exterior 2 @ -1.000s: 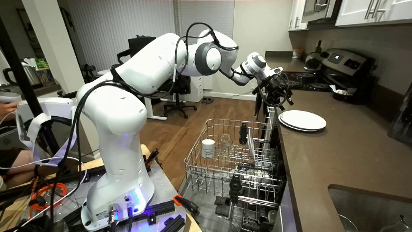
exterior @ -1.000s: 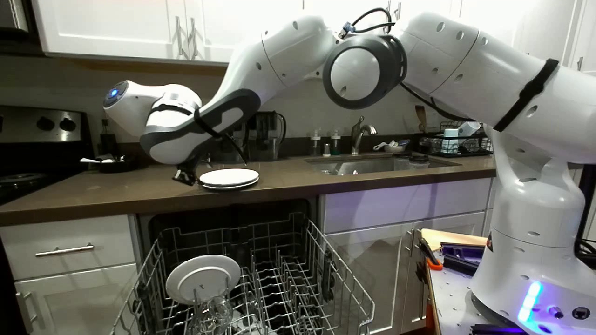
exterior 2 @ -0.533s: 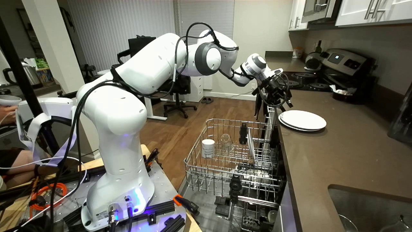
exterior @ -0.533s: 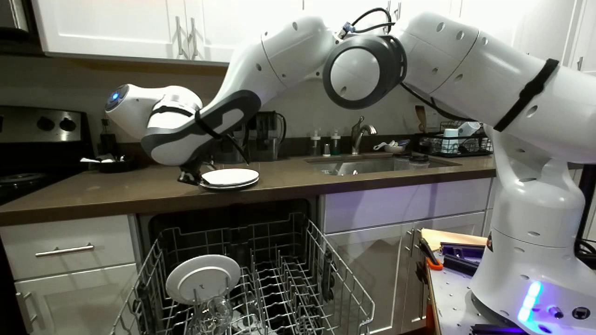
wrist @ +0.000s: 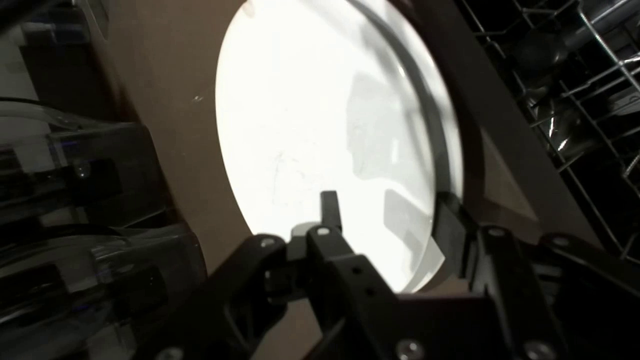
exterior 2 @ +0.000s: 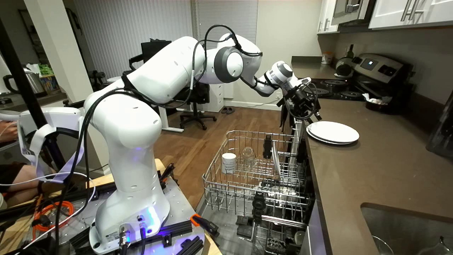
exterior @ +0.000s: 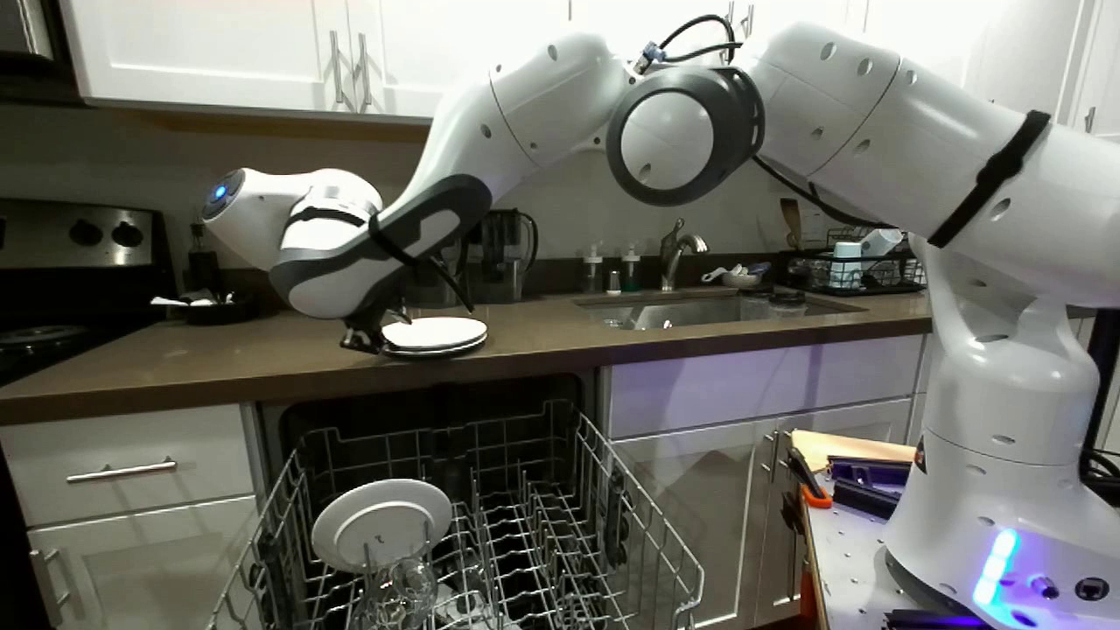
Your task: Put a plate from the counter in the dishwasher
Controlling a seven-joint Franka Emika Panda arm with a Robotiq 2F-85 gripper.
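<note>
Jaws are standing apart, partway spread, on this gripper (wrist: 389,200), with the edge of the top plate (wrist: 295,110) showing in the gap! 1 finger (wrist: 330,212) is reaching over the white face, the 2nd is hanging right by the rim, and whether either is touching I can't tell. Over to the lettering: in the rack (exterior 2: 230,193) of the dishwasher (exterior: 367,407), a cup (exterior 2: 228,163) is wearing print and a tilted dish (exterior: 381,516) is carrying a tiny mark, both too small to read. Up on the counter (exterior 2: 375,170), that top plate is lying level on a lower plate (wrist: 453,142), near the edge above the dishwasher, face pointing straight up. The wrist view is squeezing its round shape into an oval, the long axis running from upper left to lower right.
</note>
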